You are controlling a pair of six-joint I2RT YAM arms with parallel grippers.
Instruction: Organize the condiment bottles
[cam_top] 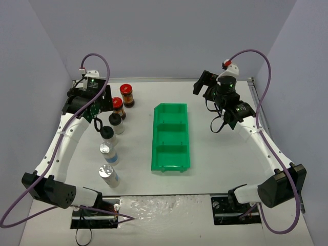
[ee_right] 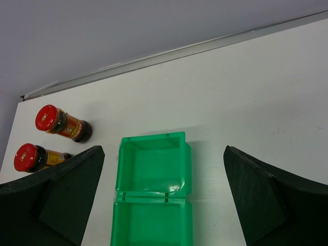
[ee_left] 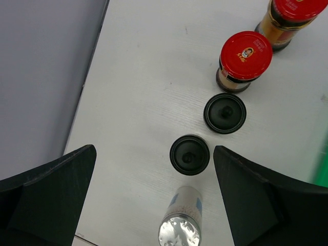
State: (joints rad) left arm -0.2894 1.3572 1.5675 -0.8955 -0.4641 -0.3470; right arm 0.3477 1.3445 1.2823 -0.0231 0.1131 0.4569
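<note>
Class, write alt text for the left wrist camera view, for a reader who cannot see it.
Five condiment bottles stand in a diagonal line on a white table, seen from above: one silver-capped bottle nearest, then two black-capped bottles, then two red-capped jars. The open left hand's dark fingers frame the lower corners.

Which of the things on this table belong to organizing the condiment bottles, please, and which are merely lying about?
Belong to the job (all standing in a row on the left):
- red-capped jars
- black-capped bottles
- silver-capped bottles

Not among the bottles:
- green three-compartment bin, empty, mid-table; probably where they are meant to go
</note>
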